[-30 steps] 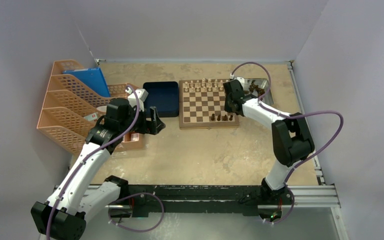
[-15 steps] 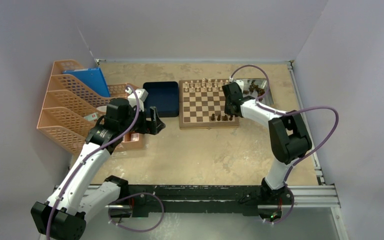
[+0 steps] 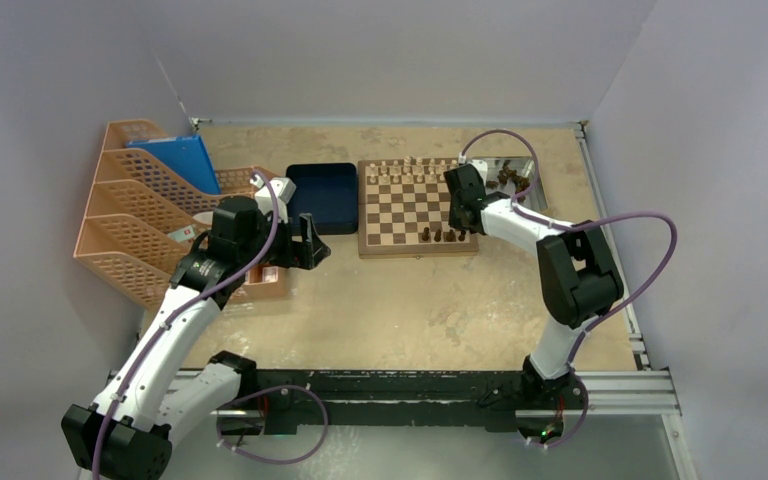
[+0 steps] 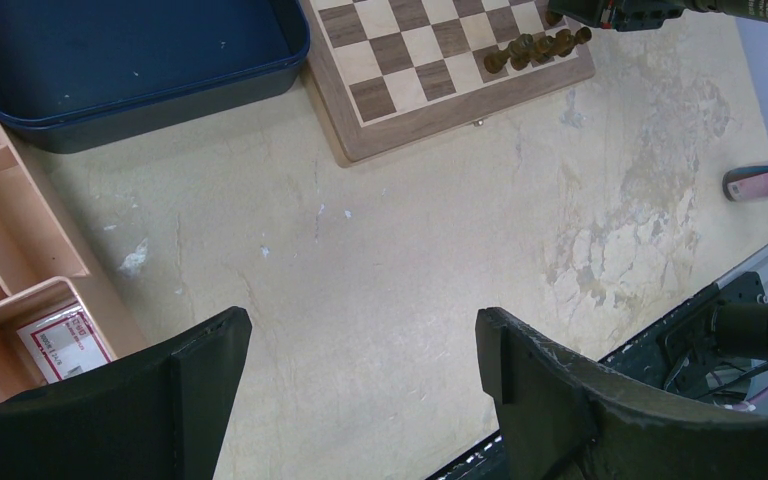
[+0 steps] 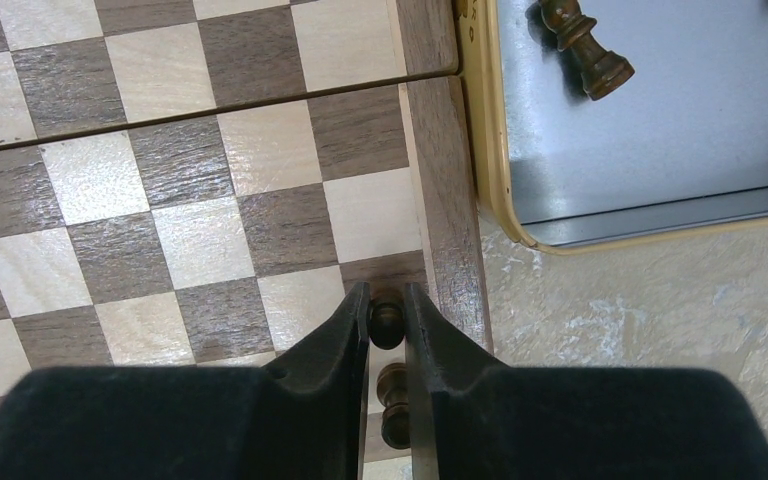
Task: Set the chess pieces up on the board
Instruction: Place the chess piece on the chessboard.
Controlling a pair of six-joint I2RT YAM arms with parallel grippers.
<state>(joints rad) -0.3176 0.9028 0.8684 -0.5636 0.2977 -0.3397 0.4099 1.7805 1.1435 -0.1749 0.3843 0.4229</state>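
Legend: no text is legible. The red-bordered white label [image 4: 57, 341] in the orange organiser [image 4: 26, 212] bears print too small to read.

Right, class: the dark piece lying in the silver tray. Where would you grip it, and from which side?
The piece is probably best taken at its narrow waist, between head and wide base, straight down from above. It lies on its side on the flat tray, so only its top is free; set the fingers across its slanted long axis so it cannot roll away.
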